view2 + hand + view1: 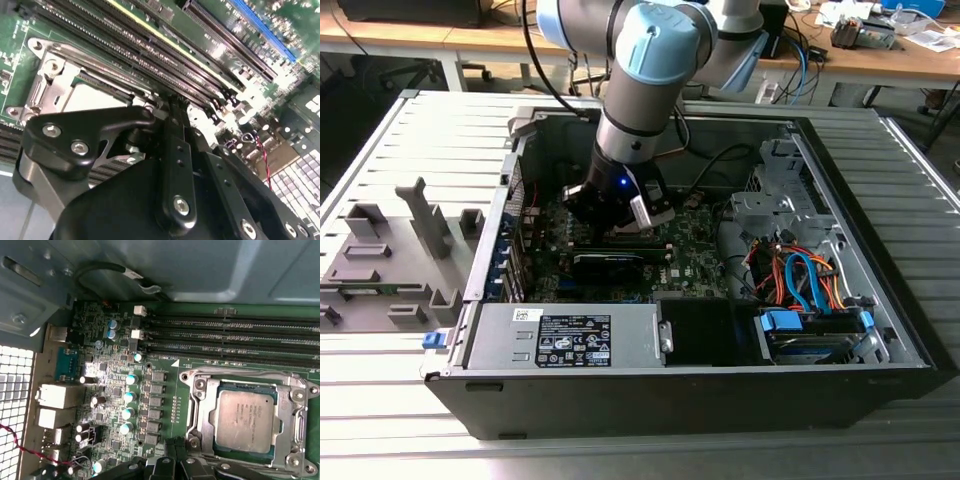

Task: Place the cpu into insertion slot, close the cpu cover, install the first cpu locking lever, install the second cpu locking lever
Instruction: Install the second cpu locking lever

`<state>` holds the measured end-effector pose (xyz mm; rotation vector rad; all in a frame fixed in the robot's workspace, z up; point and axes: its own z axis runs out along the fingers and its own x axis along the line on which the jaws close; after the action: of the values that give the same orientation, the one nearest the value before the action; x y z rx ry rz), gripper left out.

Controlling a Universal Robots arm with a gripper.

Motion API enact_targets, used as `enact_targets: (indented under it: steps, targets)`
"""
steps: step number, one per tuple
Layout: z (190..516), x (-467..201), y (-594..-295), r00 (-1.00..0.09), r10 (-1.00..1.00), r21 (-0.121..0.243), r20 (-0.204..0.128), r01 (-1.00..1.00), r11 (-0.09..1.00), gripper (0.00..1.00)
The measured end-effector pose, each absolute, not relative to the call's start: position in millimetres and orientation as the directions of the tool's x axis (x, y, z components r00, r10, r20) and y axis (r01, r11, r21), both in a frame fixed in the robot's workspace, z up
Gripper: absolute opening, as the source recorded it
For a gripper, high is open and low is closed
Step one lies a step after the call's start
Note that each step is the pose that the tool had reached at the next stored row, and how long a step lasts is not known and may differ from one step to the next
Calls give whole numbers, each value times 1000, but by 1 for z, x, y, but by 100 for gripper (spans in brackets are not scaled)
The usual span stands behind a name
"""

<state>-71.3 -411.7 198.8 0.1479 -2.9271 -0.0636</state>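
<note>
Hovering: the black robot gripper (pixel 620 215) hangs low inside the open computer case (pixel 880 300), just above the green circuit board (pixel 165 390), in the exterior view.

Chip: the small flat square cpu with a dull silver-grey metal top (pixel 245 417) already lies seated flat in the square black insertion slot (pixel 247 456); the slot's dark edge shows as a thin border round the chip in the first wrist view.

Cover: the thin silver-grey metal cpu cover (pixel 295 425) appears to lie down round the chip, its cut-out centre leaving the chip's top bare; whether it is fully pressed home cannot be told.

Levers: thin metal parts run along the frame's edges, but whether either locking lever is latched cannot be told.

Pincer state: black finger links (pixel 175 165) reach toward the socket in the second wrist view; the gripper stands shut, with hold of nothing.

Key relation: the socket lies just ahead of and below the gripper, near but apart. In the second wrist view the cover's corner (pixel 50 75) shows just past the finger links, with the long black memory slots (pixel 150 55) running beside the socket.

Progress, as a judgement: chip placement looks done; the work stands at the cover and lever stage.
</note>
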Motion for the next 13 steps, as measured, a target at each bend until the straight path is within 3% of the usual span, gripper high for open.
enact_targets:
  steps: [13]
  targets:
    - [236, -64, -412, -975, -104, 51, 199, -95, 994, 11]
